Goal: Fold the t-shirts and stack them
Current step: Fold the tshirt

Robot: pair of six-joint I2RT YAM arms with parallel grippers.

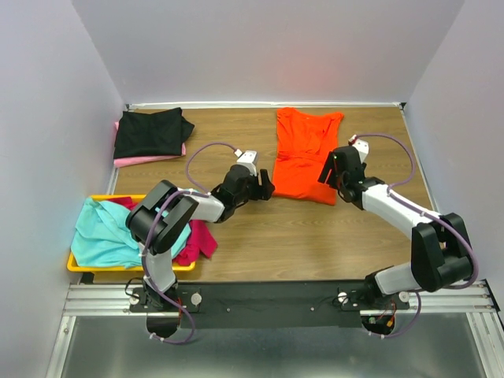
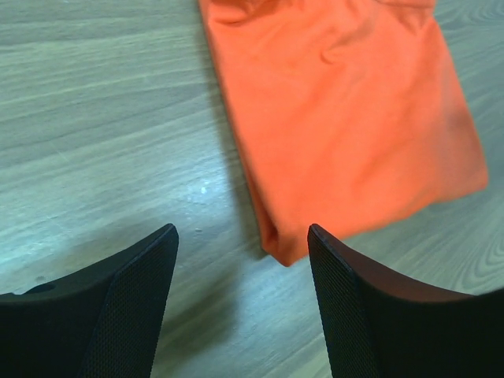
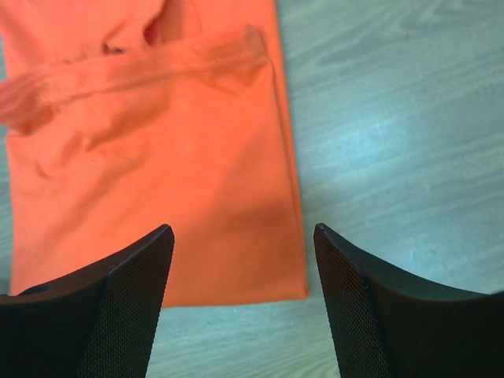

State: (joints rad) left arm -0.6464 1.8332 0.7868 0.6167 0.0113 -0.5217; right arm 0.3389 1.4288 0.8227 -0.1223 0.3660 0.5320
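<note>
While the orange t-shirt (image 1: 303, 153) lies flat on the desk (image 1: 315, 244) at upper centre of the top view, it is only a partly folded strip. The sides look turned in, with a hem band showing across it in the right wrist view. I judge the lengthwise folds done and the first crosswise fold made, with one more left.

Left tool (image 2: 240, 232) is released, jaws wide with nothing between them. It sits just off the strip's lower-left corner, apart from the cloth. Right tool (image 3: 244, 228) is also released and empty, over the lower-right corner and edge. Can't tell whether its fingers touch the fabric.

Stack at upper left: black t-shirt (image 1: 150, 132) on top of the pink t-shirt (image 1: 146, 160), with only the pink edge showing. That looks like two done, though the black one sits a bit loose.

Lower left: teal t-shirt (image 1: 102, 236) and magenta t-shirt (image 1: 201, 240) lie crumpled in and over the yellow tray (image 1: 75, 266), unfolded, with the magenta spilling onto the desk.

Estimate is roughly halfway. Left to do: finish and stack the orange, then fold and stack the teal and magenta.
</note>
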